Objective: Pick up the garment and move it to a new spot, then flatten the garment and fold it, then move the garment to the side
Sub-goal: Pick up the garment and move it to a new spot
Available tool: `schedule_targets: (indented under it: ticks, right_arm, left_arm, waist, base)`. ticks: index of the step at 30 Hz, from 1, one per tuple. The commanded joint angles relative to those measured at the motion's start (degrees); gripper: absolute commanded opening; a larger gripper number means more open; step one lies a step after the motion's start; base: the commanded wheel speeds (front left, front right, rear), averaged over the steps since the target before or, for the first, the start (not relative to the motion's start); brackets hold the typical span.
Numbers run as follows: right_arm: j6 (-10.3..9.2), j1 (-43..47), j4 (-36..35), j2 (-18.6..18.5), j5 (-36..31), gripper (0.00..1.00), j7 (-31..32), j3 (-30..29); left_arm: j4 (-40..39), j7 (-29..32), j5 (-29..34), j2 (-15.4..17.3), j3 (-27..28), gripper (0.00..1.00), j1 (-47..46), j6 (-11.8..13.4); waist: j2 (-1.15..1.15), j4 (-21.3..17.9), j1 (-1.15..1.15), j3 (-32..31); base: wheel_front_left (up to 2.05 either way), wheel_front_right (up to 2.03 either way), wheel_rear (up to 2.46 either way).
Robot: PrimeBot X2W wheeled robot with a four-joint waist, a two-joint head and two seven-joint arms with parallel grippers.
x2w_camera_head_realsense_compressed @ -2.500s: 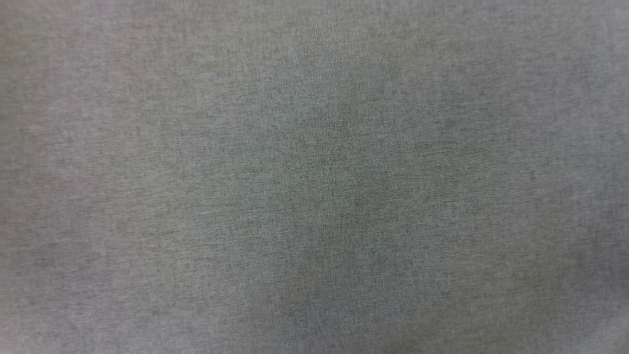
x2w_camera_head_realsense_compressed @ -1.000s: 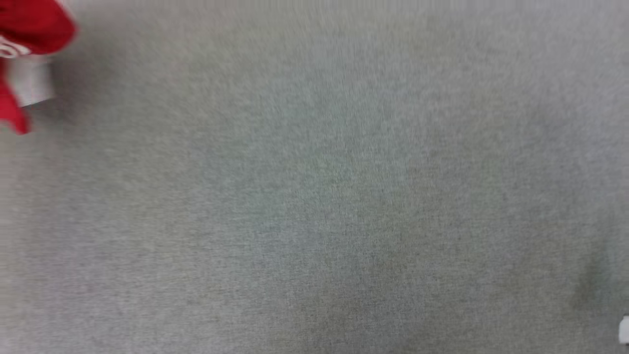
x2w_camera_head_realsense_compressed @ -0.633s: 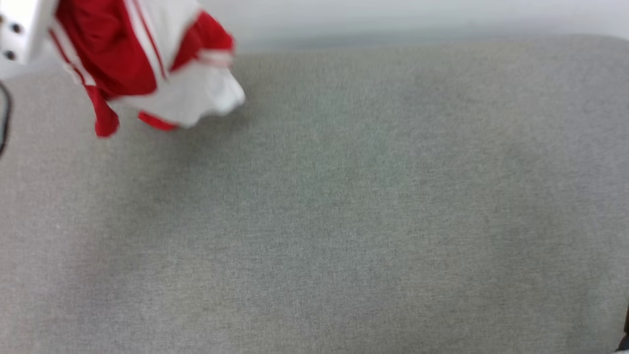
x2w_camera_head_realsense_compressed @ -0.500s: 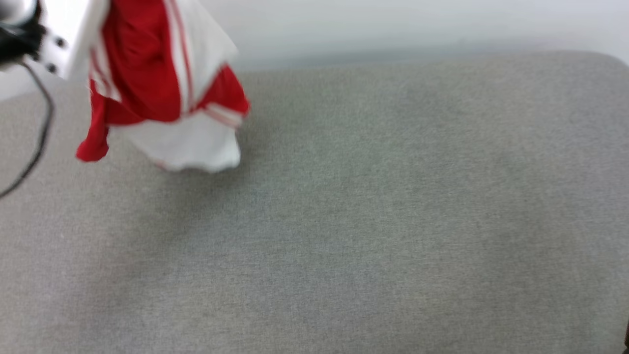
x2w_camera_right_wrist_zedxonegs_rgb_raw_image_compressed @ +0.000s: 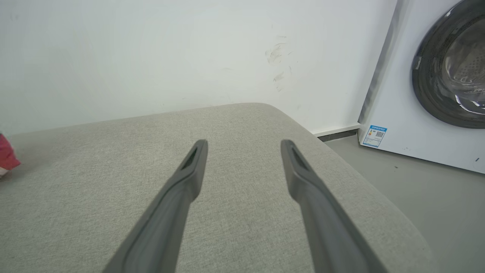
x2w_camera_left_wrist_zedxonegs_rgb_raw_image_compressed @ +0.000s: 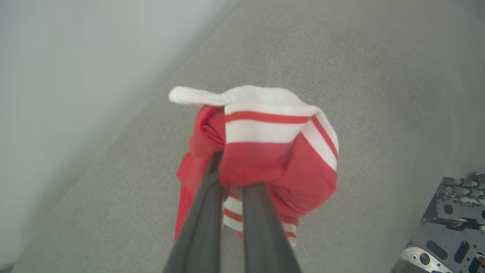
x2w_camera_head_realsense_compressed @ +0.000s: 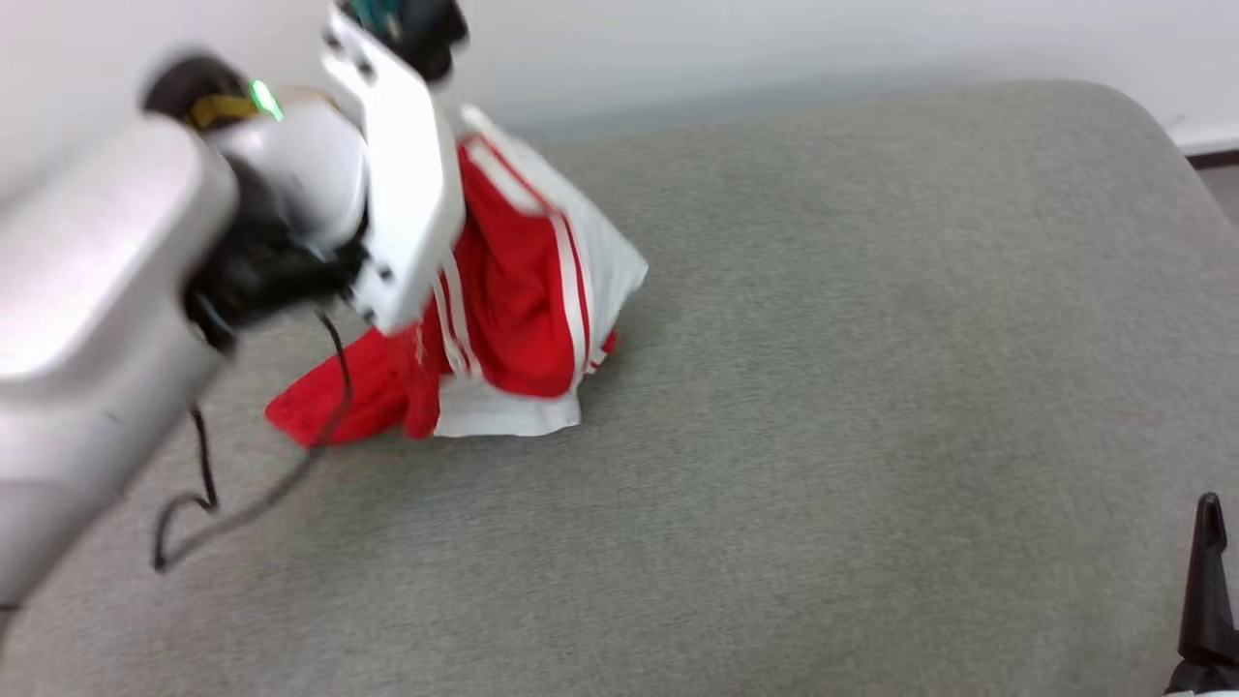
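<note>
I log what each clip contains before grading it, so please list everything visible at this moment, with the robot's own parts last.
garment: one, red with white sleeves and stripe trim, bunched, hanging from the left gripper over the far left of the pad
pad: one, grey fabric, rounded corner, under both arms
wall: one, white, behind the pad
washing machine: one, white with a dark round door, on the floor to the pad's right
sticker: one, blue and white, low on the washer
floor: grey, right of the pad
cable: one, black, trailing from the left arm
left arm: one, white
left gripper: one, dark, shut on the garment
right gripper: one, dark, open, empty
</note>
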Motion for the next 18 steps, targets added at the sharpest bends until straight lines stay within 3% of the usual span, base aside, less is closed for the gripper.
schedule_targets:
  ticks: [1,11,18]
  right_arm:
    - [-0.06,-0.6,0.2,0.1,0.0,1.00,-0.1,0.0]
    - [-0.06,-3.6,2.2,0.1,1.3,1.00,-0.1,2.8]
    - [-0.06,-5.3,3.1,0.1,1.8,1.00,-0.1,4.3]
  left_arm:
    - [0.4,-0.5,-0.3,-0.4,-0.3,0.00,1.2,0.1]
    - [11.6,-10.1,-4.0,-7.0,-1.5,0.00,12.9,-0.4]
    - [21.7,-11.2,-6.7,-12.8,-1.9,0.00,15.6,-0.4]
  waist:
    - [0.00,-1.0,0.01,0.5]
    - [0.00,-5.4,0.01,2.3]
    - [0.00,-7.1,0.01,3.8]
  base:
    - [0.00,0.00,0.00]
    - [0.00,0.00,0.00]
    - [0.00,0.00,0.00]
